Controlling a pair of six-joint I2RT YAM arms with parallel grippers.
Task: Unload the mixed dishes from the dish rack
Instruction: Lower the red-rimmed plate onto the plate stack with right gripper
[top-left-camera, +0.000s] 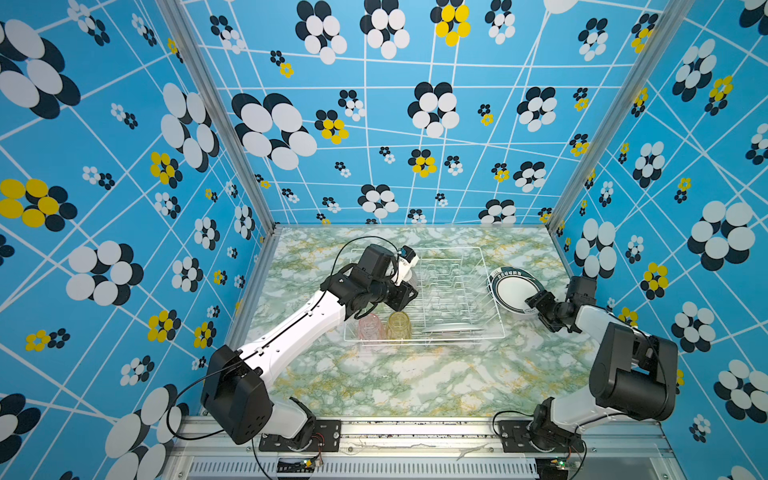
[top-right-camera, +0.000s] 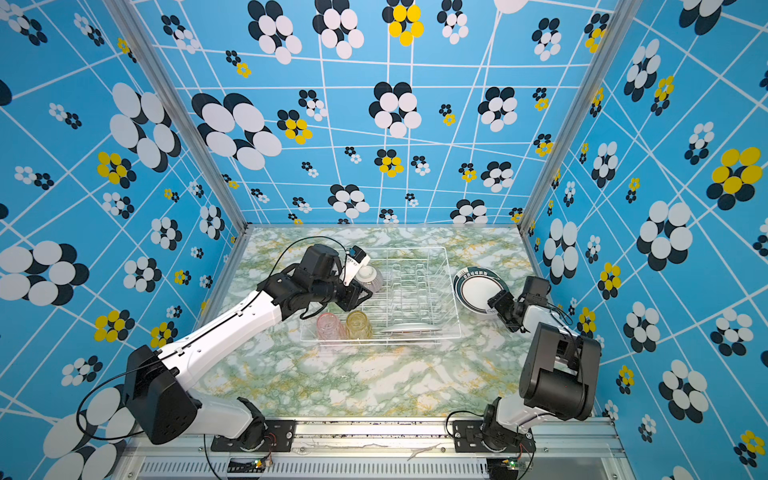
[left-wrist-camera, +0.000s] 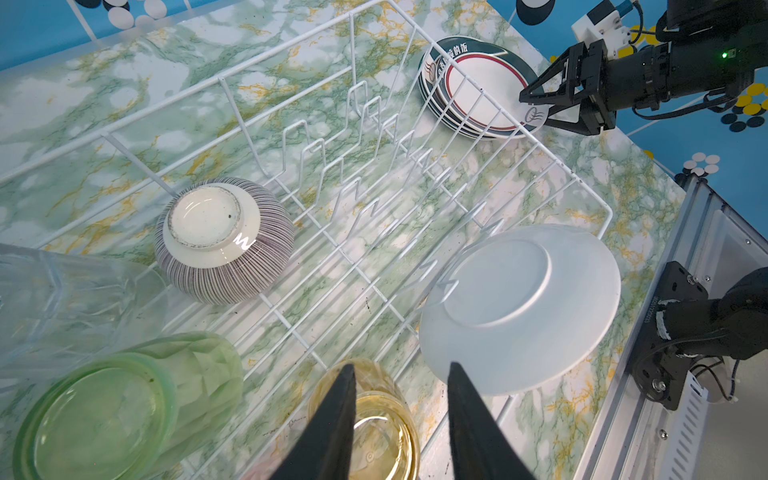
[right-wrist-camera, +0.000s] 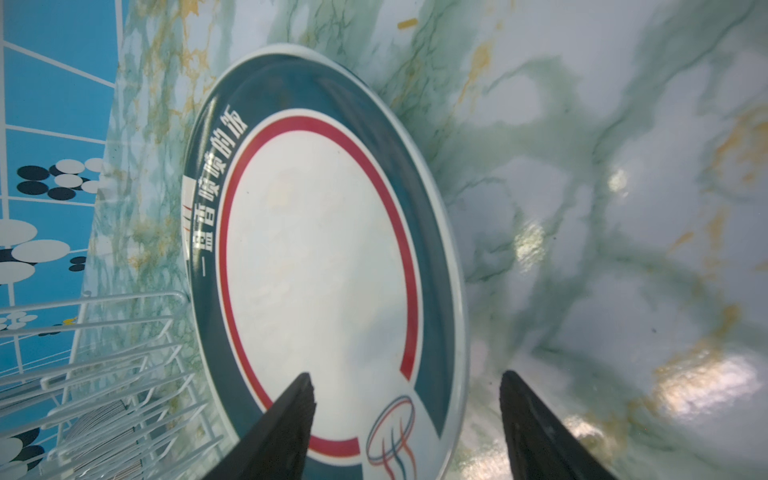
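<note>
Plainly, the right pincer (right-wrist-camera: 405, 373) gapes wide and straddles the rim of the top plate (right-wrist-camera: 316, 270), one finger (right-wrist-camera: 282, 428) over its face. That stack (top-left-camera: 513, 289) lies flat, face up, on the counter (top-left-camera: 415, 382) right of the rack (top-left-camera: 440, 248). The left pincer (left-wrist-camera: 402, 365), part open and empty, hangs over the amber tumbler (left-wrist-camera: 386, 432). A lone plate (top-left-camera: 453, 328) stands on edge low in the rack, running left-right.

Bright, even light fills both top views; the arms cast faint, soft shadows on the table (top-left-camera: 415, 386). Wall lines bow toward the edges, a wide-lens warp. In the right wrist view the glossy table carries white glare patches and goes soft beyond the plate (right-wrist-camera: 324, 270). In the left wrist view the bowl (left-wrist-camera: 224, 241) bears a small highlight, and the clear tumbler (left-wrist-camera: 62, 299) blurs.
</note>
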